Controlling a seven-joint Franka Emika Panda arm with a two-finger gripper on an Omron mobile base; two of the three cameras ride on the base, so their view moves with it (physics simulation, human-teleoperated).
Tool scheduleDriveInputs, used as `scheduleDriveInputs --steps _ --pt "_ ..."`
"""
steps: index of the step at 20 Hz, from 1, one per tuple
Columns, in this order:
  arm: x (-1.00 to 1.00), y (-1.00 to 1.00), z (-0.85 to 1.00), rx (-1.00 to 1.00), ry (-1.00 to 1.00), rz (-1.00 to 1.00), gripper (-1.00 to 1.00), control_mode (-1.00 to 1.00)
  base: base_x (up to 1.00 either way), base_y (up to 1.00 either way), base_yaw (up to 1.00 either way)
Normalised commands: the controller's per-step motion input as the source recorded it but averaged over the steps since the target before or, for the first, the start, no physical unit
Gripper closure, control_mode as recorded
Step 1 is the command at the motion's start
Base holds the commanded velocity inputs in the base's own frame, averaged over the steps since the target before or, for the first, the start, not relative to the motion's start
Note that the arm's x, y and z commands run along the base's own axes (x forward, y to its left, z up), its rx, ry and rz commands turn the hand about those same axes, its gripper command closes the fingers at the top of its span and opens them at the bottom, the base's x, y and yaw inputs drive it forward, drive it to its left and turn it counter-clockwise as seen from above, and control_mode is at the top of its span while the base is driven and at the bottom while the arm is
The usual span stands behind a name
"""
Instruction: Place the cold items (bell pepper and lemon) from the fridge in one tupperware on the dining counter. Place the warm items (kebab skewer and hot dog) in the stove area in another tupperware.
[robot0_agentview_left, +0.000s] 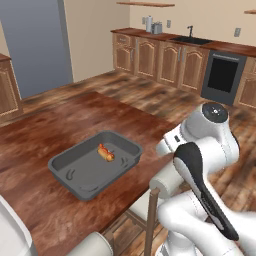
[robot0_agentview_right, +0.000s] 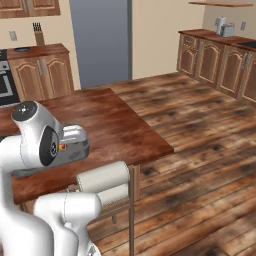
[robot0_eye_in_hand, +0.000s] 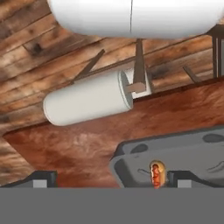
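The pincer (robot0_eye_in_hand: 111, 178) is seen in the hand view with its two dark fingertips (robot0_eye_in_hand: 43, 178) set wide apart and nothing held between them. No brand, label or readable writing is shown on any item.

Between the fingertips, just beyond them, the hot dog (robot0_eye_in_hand: 157, 173) is seen lying inside the grey tupperware (robot0_eye_in_hand: 183, 151); it is not touched by the pincer. In the left base view the hot dog (robot0_agentview_left: 105, 152) is placed near the far wall of the tupperware (robot0_agentview_left: 75, 175), which is a shallow rectangular tray of smooth matte grey with rounded corners. The tupperware rests on the surface (robot0_agentview_left: 45, 130), a dark red-brown wood top with visible grain, close to its near edge. A white cylindrical chair backrest rail (robot0_eye_in_hand: 87, 103) is located just beyond that edge, above a plank wood floor (robot0_agentview_right: 200, 165).
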Motion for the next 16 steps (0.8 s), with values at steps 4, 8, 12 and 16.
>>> scheduleDriveInputs --steps 4,8,12,16 --pt "0.26 0.27 -0.14 -0.10 0.02 0.00 -1.00 -1.00 0.00 0.00 0.00" --pt "0.02 0.06 -0.03 -0.02 0.00 0.00 -1.00 1.00 -0.11 -0.40 -0.05" --pt "0.00 0.00 0.00 0.00 0.00 0.00 -1.00 1.00 -0.09 -1.00 -0.09" --pt "0.00 0.00 0.00 0.00 0.00 0.00 -1.00 1.00 0.23 -1.00 -0.08"
